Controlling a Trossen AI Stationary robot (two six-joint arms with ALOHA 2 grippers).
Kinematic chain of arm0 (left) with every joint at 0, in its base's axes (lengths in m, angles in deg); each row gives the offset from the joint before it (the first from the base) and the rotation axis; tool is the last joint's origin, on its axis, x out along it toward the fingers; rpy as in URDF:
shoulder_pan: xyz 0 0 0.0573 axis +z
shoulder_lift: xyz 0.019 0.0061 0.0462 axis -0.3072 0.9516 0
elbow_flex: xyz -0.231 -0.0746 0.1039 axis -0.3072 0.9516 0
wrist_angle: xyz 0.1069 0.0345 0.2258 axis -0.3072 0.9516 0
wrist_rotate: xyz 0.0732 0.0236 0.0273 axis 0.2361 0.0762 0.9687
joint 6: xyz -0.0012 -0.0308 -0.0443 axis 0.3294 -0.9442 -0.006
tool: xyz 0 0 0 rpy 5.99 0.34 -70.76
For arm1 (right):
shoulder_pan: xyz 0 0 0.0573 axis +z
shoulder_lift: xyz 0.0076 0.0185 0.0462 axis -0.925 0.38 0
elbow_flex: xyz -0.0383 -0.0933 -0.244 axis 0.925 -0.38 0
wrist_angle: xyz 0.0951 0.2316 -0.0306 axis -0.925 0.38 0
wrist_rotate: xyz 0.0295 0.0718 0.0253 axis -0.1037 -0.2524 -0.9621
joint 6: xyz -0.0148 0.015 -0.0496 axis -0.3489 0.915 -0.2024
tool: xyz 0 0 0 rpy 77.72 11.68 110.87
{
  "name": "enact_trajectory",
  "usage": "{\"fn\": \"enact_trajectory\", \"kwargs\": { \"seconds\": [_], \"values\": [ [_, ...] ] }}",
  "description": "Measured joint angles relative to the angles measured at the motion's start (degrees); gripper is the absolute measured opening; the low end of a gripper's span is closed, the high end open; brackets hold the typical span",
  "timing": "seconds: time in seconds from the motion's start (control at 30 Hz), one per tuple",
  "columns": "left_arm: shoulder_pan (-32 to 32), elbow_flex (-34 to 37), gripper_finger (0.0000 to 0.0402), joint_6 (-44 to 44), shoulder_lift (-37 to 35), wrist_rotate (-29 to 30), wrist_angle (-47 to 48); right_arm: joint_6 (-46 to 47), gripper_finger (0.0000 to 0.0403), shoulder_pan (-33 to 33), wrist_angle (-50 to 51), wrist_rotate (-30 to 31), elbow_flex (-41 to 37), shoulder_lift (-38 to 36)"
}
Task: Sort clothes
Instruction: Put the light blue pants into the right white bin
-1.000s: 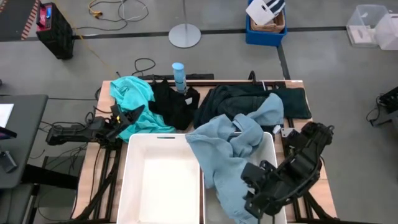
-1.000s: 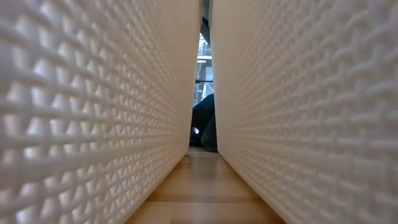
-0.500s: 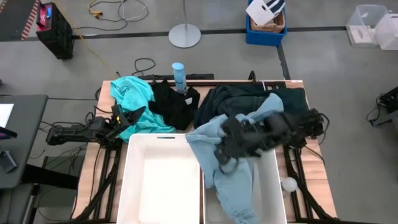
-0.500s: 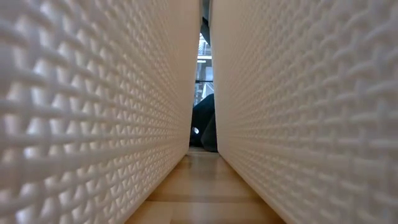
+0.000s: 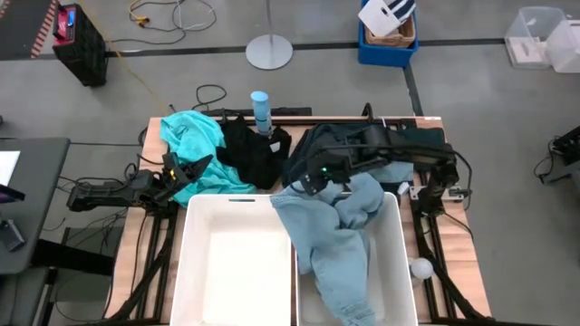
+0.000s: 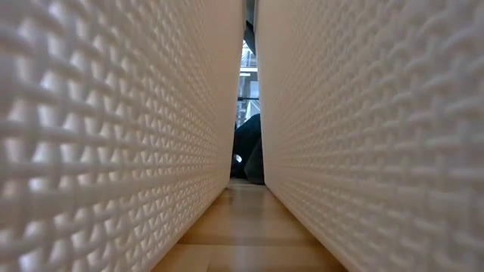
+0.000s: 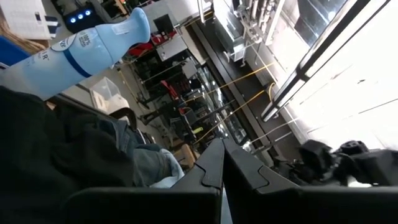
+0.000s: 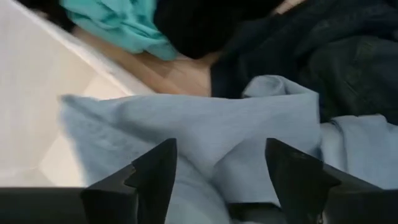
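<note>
Clothes heaped along the far side of the counter, one spilling forward.

A turquoise garment (image 5: pixel 192 149) lies crumpled far left, a black one (image 5: pixel 252 152) bunched beside it, a dark green one (image 5: pixel 399 143) spread far right; the pale grey-blue garment (image 5: pixel 335 240) drapes rumpled into the near right bin.

The high view looks down at a slant over the table (image 5: pixel 156 237). The low view sits at table-top height, wedged close between the two white bins (image 6: pixel 113 136), facing across the table. The left wrist view looks level past the blue bottle (image 7: pixel 81 53) into the room. The right wrist view looks down, close above the pale grey-blue garment (image 8: pixel 205 134), also seen from overhead.
</note>
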Motion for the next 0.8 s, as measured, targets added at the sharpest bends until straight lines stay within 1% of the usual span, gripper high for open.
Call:
{"fn": "enact_trajectory", "kwargs": {
  "seconds": [0.23, 0.4, 0.53, 0.7, 0.8],
  "values": [
    [0.00, 0.00, 0.0000, 0.02, 0.00, 0.02, 0.02, 0.02, 0.0266, -2.38, -2.08, -4.24, -5.56, 0.04],
    [0.00, 0.00, 0.0000, 0.02, 0.00, 0.02, 0.07, 0.09, 0.0266, -3.25, -5.88, -7.45, -10.15, 0.02],
    [0.00, 0.00, 0.0000, 0.02, 0.01, 0.04, 0.07, -0.87, 0.0266, -3.27, -8.03, -8.64, -14.23, -0.01],
    [0.00, 0.00, 0.0000, 0.04, 0.00, 0.09, 0.06, -2.17, 0.0265, -3.32, -10.56, -8.63, -17.79, -0.26],
    [0.02, 0.00, 0.0000, 0.04, 0.00, 0.11, 0.04, -4.12, 0.0249, -3.08, -12.93, -8.37, -18.22, -0.26]
  ]
}}
